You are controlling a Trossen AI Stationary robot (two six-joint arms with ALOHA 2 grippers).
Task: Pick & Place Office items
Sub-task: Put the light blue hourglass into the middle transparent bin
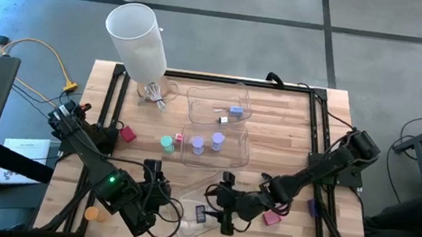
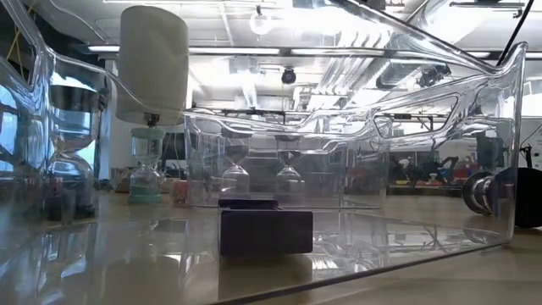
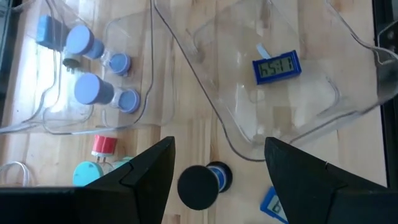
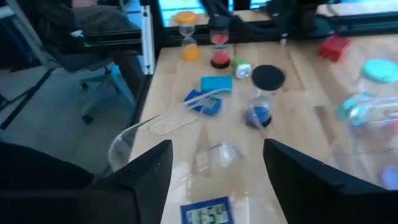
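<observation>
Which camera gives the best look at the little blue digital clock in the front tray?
The left wrist view: the blue digital clock lies unobstructed, display readable. The right wrist view cuts it off at the edge, the high view shows it tiny, and the low view shows only a dark side-on block.

Both end effectors, left (image 1: 161,194) and right (image 1: 225,206), raised, fingers apart, facing.
</observation>
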